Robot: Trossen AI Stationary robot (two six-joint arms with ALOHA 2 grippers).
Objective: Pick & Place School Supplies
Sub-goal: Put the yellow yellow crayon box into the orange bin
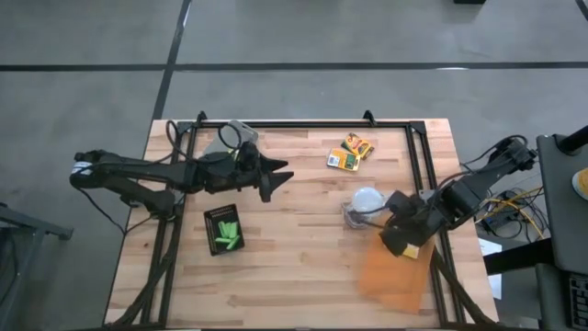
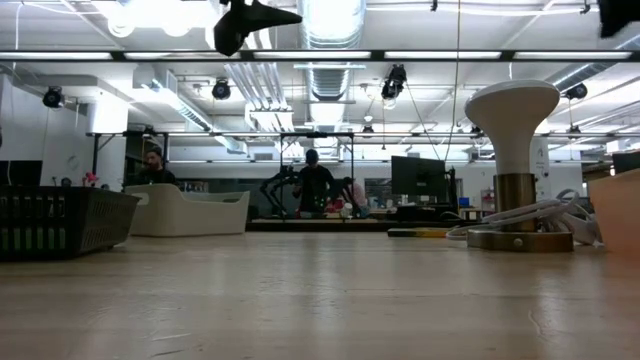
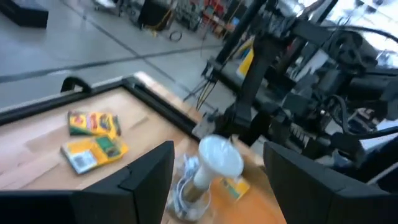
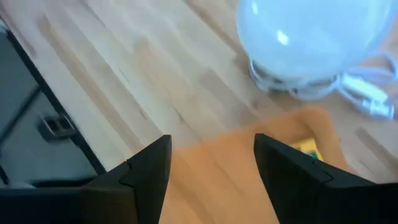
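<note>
Tabletop (image 1: 294, 267) from above: black tray (image 1: 223, 229) of green sticks (image 1: 227, 235); three boxes (image 1: 350, 154); white lamp (image 1: 367, 199); orange sheet (image 1: 390, 276).

Bare wood spans the middle of the table (image 1: 303, 230) between the black tray (image 1: 223, 229) of green sticks (image 1: 226, 235) and the white mushroom lamp (image 1: 367, 200); the lamp and its coiled cable (image 2: 540, 214) crowd the right side, just beside the orange sheet (image 1: 393, 271); two crayon boxes (image 1: 350, 153) lie near the far edge, with clear wood around them.
</note>
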